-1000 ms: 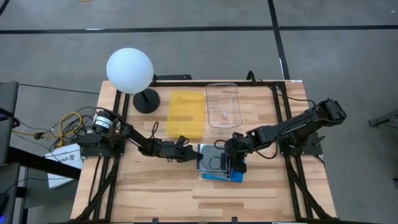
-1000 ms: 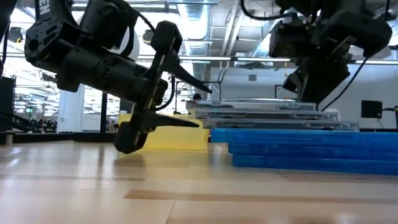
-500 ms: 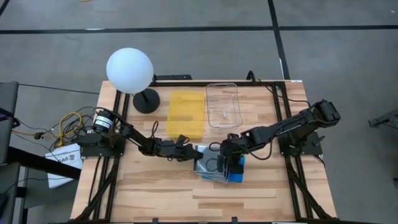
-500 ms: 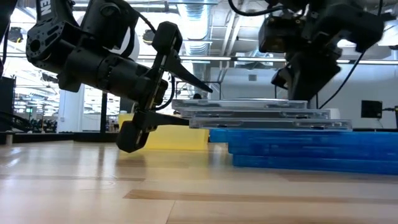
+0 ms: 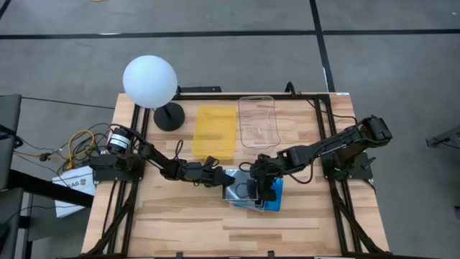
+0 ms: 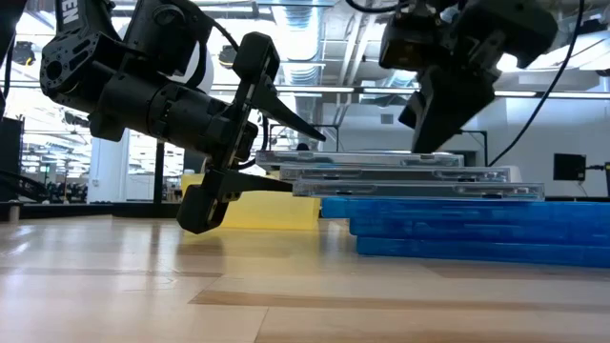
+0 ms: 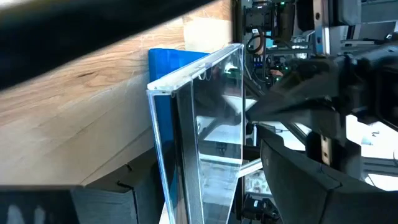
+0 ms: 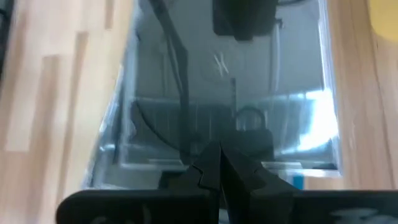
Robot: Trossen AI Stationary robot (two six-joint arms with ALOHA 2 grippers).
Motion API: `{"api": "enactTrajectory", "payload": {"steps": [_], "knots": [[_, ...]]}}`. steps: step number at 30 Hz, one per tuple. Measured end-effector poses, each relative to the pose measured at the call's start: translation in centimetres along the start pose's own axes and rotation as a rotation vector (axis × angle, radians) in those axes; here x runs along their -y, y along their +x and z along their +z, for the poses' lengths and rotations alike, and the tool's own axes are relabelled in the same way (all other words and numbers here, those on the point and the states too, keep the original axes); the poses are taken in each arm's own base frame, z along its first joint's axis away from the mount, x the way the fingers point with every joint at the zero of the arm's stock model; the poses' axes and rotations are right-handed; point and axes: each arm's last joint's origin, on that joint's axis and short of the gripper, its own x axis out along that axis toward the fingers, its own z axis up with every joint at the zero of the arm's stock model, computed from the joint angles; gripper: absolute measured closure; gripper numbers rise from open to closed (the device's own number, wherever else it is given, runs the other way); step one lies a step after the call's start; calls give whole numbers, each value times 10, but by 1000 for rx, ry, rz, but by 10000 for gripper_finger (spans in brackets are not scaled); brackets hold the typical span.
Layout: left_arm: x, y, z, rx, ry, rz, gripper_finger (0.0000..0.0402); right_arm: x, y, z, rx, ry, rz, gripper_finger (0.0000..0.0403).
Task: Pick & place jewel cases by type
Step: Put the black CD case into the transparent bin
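Note:
A stack of jewel cases lies near the table's middle: three clear cases rest on blue cases and overhang them toward the table's left. My right gripper is shut and stands on the top clear case. My left gripper is open and lies level at the stack's left side. One of its fingers is above and one below the clear cases' overhanging left edges. My right gripper presses its shut fingertips down on the flat top face of the top clear case, coming from above and slanting from the table's right. The case lies flat on the stack. My left gripper's fingers bracket the clear cases' left edges; whether they touch cannot be told.
A flat yellow tray and a clear rectangular container sit toward the far edge behind the stack. A white globe lamp on a black base stands far left. Bare wood lies toward the near edge.
My right gripper has moved toward the table's left with its shut fingers on the top clear case. The clear cases have slid left across the blue ones, which stayed in place. Their left edges now reach between my left gripper's fingers.

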Motion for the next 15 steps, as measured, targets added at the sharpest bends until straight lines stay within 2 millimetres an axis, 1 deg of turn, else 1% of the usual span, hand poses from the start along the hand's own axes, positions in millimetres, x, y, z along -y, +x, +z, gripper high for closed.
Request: {"api": "enactTrajectory", "payload": {"steps": [3, 7, 9, 12, 15], "knots": [[0, 0, 0, -1, 0, -1, 166, 1, 5, 1, -20, 11, -5, 403], [0, 0, 0, -1, 0, -2, 166, -1, 9, 12, -17, -3, -4, 403], [0, 0, 0, -2, 0, 0, 166, -2, 8, 18, -31, -31, -7, 403], [0, 0, 0, -2, 0, 0, 166, -3, 3, 20, -113, -63, -25, 403], [0, 0, 0, -2, 0, 0, 166, -4, -3, 24, -124, -66, -26, 403]]}}
